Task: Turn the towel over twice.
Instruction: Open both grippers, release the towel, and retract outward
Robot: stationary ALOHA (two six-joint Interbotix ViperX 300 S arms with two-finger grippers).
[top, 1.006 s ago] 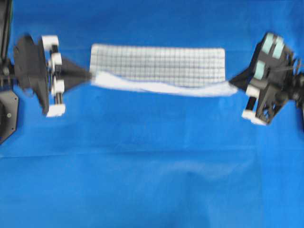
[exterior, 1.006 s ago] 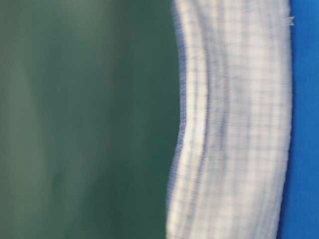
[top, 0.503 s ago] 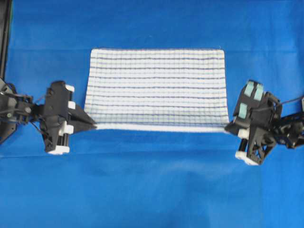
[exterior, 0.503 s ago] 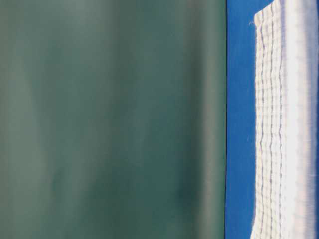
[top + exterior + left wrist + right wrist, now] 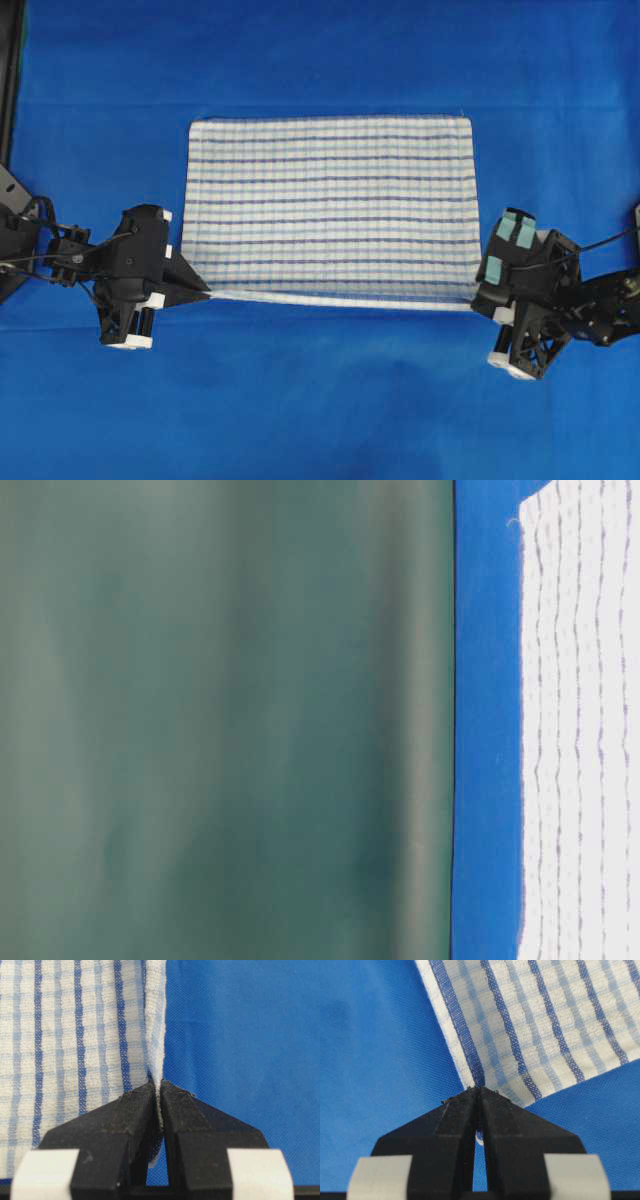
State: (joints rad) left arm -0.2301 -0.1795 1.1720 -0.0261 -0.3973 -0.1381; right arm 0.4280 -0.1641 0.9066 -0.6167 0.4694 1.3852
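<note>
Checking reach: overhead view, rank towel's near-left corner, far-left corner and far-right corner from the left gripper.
From the left gripper:
1. Towel's near-left corner, pinched in it.
2. Far-left corner, same side, far edge.
3. Far-right corner, diagonally opposite.

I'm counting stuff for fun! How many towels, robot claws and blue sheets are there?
Towel: 1
Grippers, left and right, both shut on the towel's corners: 2
Blue sheet: 1
Total: 4

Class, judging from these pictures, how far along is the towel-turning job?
Done: the towel lies spread, striped face up. In hand: the left gripper and right gripper pinch its near corners. Left: releasing; whether another turn remains, one moment cannot show.
</note>
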